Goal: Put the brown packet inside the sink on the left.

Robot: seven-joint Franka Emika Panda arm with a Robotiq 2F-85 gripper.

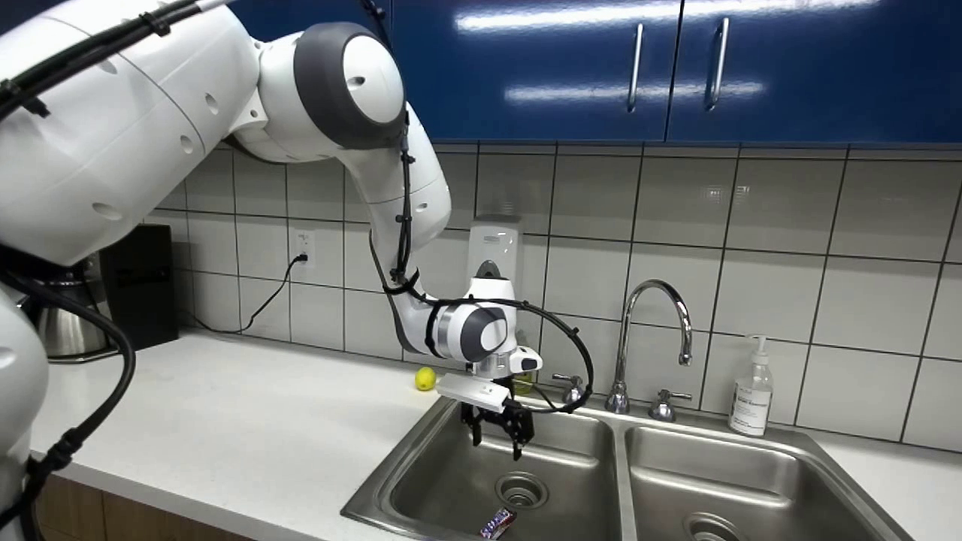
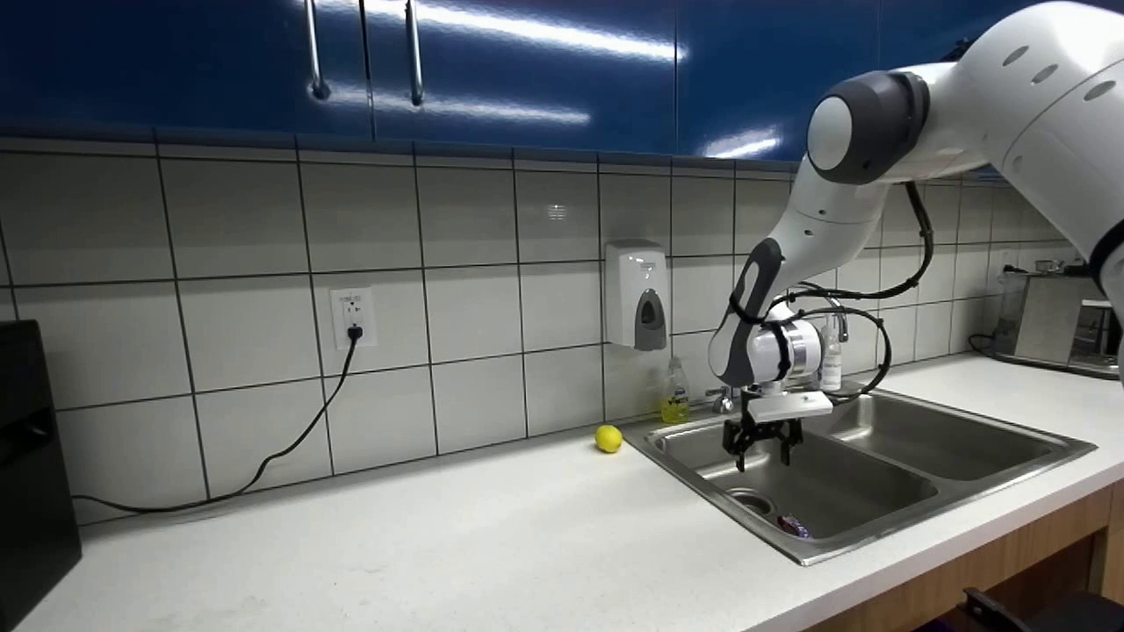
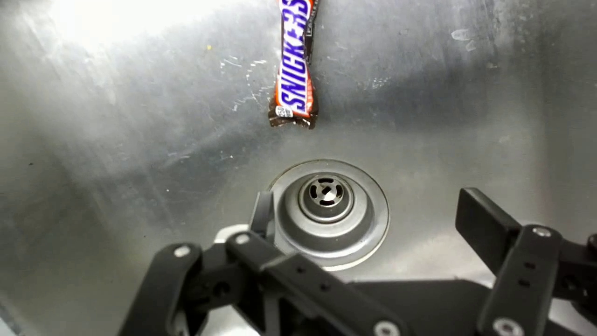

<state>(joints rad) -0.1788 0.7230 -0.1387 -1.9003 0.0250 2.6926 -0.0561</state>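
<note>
Tiled wall [image 2: 474, 307], white counter [image 1: 248, 436], steel sink [image 1: 625, 481]: the packet [image 3: 295, 65] lies in the left basin [image 1: 575, 488]

Blue cabinets [image 1: 541, 60] hang above the counter, and a yellow fruit [image 2: 608, 438] rests just left of the sink, near the tiled wall.

By my reading the placing is done: in both exterior views the packet sits on the floor of the left basin, toward its near side, with the gripper [image 1: 497, 448] apart from it. All that seems to remain is to draw the gripper away. The gripper hangs over the same basin, farther back than the packet. Its jaws stand wide apart with nothing between them; in the wrist view bare steel and the drain [image 3: 331, 214] show through the gap.

The packet lies flat with its label up. Its long axis runs roughly near to far: the far end points toward the drain, just short of it, and the printed name starts from that end. The near end is cut off in the wrist view, but in both exterior views it aims at the sink's front.
</note>
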